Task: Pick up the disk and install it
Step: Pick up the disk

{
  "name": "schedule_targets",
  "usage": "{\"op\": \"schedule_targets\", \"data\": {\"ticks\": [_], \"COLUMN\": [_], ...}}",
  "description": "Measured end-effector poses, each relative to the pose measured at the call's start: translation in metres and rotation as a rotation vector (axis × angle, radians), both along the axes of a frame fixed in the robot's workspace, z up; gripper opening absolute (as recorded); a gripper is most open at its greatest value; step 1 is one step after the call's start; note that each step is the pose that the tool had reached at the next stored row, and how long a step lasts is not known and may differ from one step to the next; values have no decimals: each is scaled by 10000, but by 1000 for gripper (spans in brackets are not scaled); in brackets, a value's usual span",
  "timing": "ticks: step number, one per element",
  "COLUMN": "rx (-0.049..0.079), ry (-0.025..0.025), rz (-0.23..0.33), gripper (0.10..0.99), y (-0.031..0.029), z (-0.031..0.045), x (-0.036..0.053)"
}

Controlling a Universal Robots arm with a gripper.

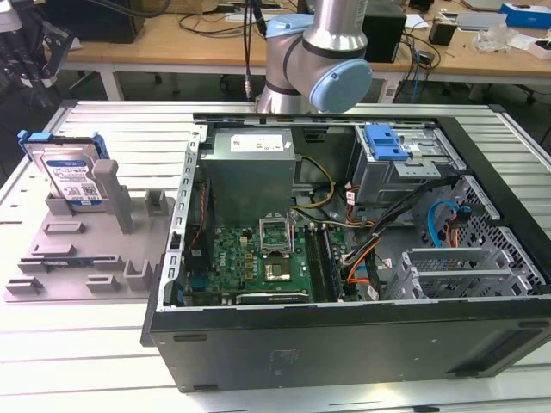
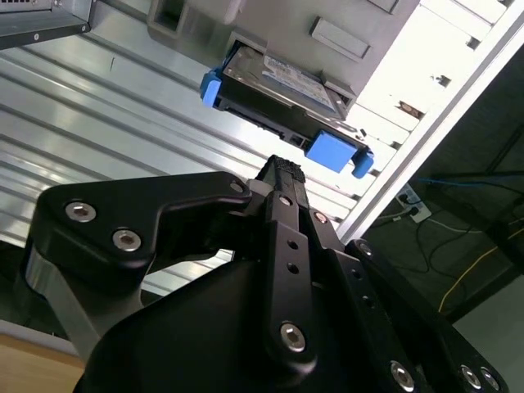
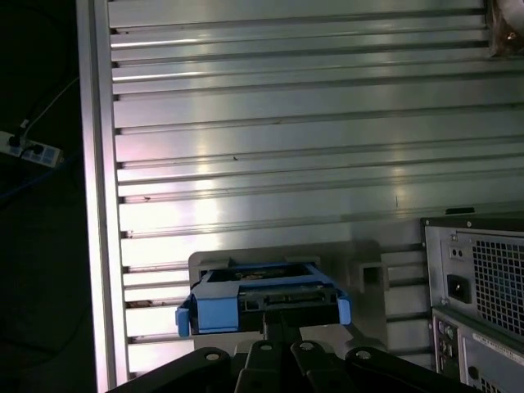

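Observation:
The disk point(image 1: 69, 169), a silver drive with a white-and-blue label and blue rails, leans upright at the back of the grey tray point(image 1: 86, 254) on the exterior view's left. It also appears in the second wrist view point(image 2: 282, 82) and the first wrist view point(image 3: 262, 296), still resting in the tray. My gripper point(image 2: 282, 169) hovers a short way from the disk's blue end and touches nothing. Its black fingertips stand together with nothing between them, and the gripper point(image 3: 275, 319) lines up with the middle of the disk's end.
An open computer case point(image 1: 344, 335) fills the middle and right of the ribbed metal table point(image 1: 129, 129). A drive cage with a blue latch point(image 1: 385, 142) sits at the case's back right. The arm's base point(image 1: 314, 52) stands behind the case. Upright posts point(image 1: 110, 191) rise from the tray.

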State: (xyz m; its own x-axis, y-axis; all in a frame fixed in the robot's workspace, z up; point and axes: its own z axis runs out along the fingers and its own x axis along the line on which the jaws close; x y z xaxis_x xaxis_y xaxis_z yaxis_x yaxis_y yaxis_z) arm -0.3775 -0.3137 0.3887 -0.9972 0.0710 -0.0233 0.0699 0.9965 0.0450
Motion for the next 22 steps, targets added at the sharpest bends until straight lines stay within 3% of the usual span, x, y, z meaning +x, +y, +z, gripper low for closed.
{"op": "schedule_targets", "data": {"ticks": [4,11,18,22], "rx": [0,0,-1,-1], "ry": [7,52,79,95], "rz": [248,2916,4458,5390], "gripper": [106,106,114,357], "y": [0,0,0,0], "z": [-1,-18,-32,-41], "x": [-1,0,0,0]}}
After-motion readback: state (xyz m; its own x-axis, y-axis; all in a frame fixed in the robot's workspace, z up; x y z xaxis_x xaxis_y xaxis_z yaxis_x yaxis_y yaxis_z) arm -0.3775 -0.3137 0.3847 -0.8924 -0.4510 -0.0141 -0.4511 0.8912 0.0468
